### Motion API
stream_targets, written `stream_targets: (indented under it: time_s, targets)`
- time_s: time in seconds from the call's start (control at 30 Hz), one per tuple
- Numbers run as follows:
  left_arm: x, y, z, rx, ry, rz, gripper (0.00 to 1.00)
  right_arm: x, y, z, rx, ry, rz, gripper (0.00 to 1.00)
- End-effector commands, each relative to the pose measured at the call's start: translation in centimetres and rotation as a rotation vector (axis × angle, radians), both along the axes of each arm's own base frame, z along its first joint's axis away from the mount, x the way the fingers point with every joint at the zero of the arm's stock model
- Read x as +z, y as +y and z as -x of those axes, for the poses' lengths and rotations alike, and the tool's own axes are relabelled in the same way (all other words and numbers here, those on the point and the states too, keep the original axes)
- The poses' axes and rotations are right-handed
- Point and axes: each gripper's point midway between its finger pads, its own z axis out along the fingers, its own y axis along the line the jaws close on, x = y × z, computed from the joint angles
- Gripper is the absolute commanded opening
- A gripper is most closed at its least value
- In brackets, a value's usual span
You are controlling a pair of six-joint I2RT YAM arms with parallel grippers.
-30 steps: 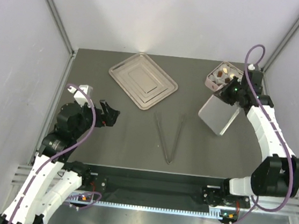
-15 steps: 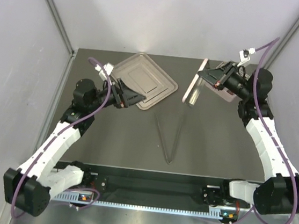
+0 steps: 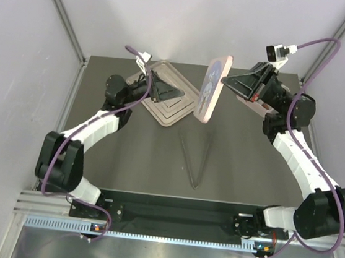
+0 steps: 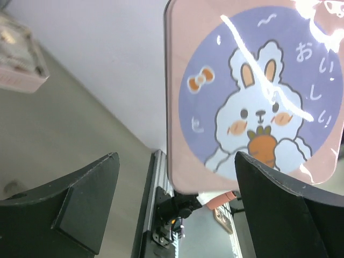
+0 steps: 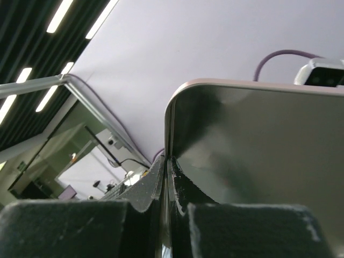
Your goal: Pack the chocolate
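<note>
Chocolate (image 4: 13,37) well apart from left tool (image 4: 176,157)

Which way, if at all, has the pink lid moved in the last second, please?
Yes: the pink lid has risen and moved left, ending by the metal tray's right corner.

Upright pink lid (image 3: 211,91) in right gripper (image 3: 225,80) — left gripper (image 3: 175,93) over steel tray (image 3: 175,112), jaws seemingly apart.

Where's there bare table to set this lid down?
Bare table lies both sides of the tongs: left as far as the left arm, right as far as the right arm. The back is crowded: tray under the open left gripper, lid held upright in the right gripper.
</note>
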Motion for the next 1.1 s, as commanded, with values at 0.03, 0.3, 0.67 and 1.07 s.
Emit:
stream_targets:
  time_s: [0.03, 0.3, 0.67, 1.07]
  targets:
    - [5.7, -1.6, 3.4, -0.202, -0.25, 0.155, 0.93, 4.1, -0.6, 4.7, 0.102, -0.186, -0.103, 0.0]
    - [6.0, -4.9, 4.5, -0.325, -0.302, 0.179, 0.93, 4.8, -0.6, 5.4, 0.16, -0.201, -0.154, 0.0]
    - [7.0, -4.9, 5.6, -0.368, -0.3, 0.312, 0.86, 1.5, -0.1, 2.4, 0.128, -0.116, -0.123, 0.0]
    - [6.0, -4.3, 4.8, -0.35, -0.219, 0.312, 0.54, -8.4, -4.0, -5.6, -0.06, 0.112, 0.013, 0.02]
